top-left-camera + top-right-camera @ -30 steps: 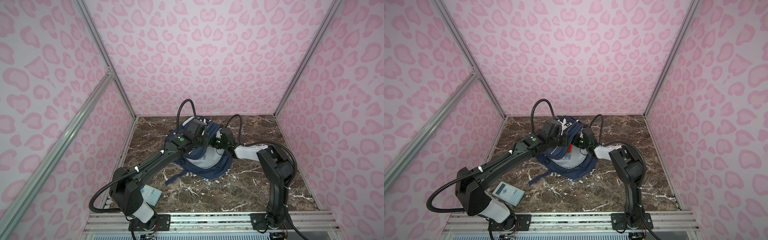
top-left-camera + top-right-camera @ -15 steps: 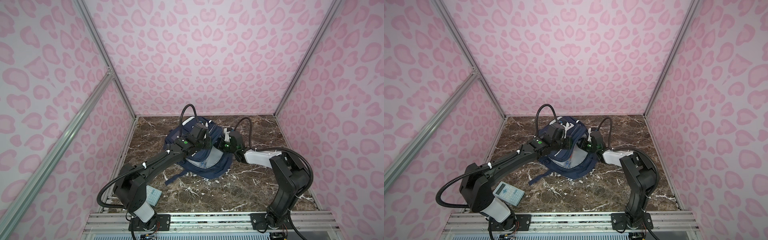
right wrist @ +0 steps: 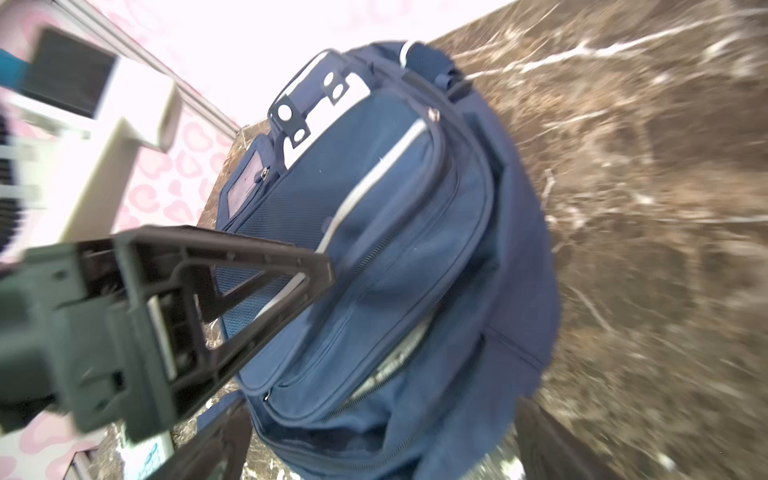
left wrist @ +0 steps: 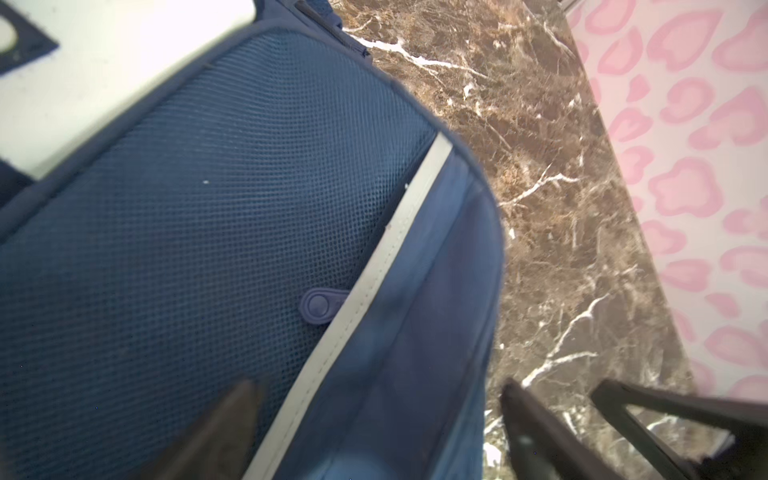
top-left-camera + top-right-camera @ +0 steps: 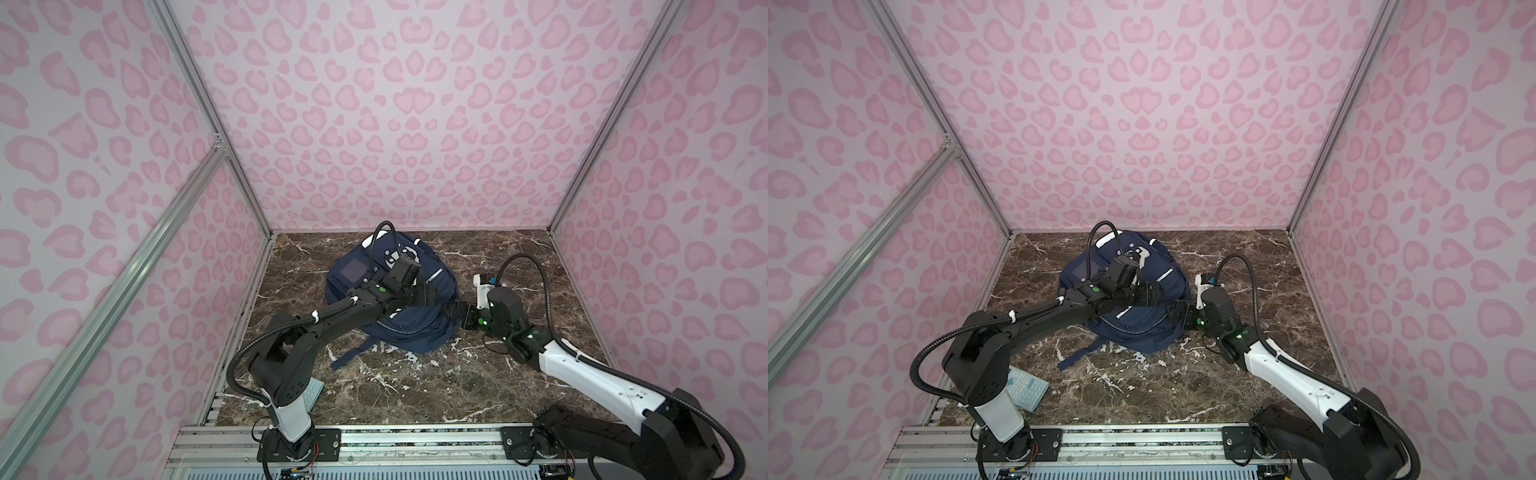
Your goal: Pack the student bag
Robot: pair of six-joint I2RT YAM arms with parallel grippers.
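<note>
Your student bag [image 5: 415,332] lies flat on the table [image 5: 415,386], toward the back and slightly left of centre, front pockets up. A loose strap [image 5: 348,358] trails off it toward you. A pale-blue calculator [image 5: 1026,388] sits at the near left corner, partly hidden behind the left arm's base and well apart from the bag. Your left arm stretches low across the bag. The left gripper [image 5: 429,296] hovers over the front pocket, jaws spread wide and grasping nothing. Your right arm reaches in low from the right, and the right gripper [image 5: 453,312] sits at the bag's right edge, jaws also spread and empty. The 2 grippers are close, tips nearly facing. You have bare table on the right half and along the near strip, and pink walls [image 5: 395,124] close in on 3 sides
</note>
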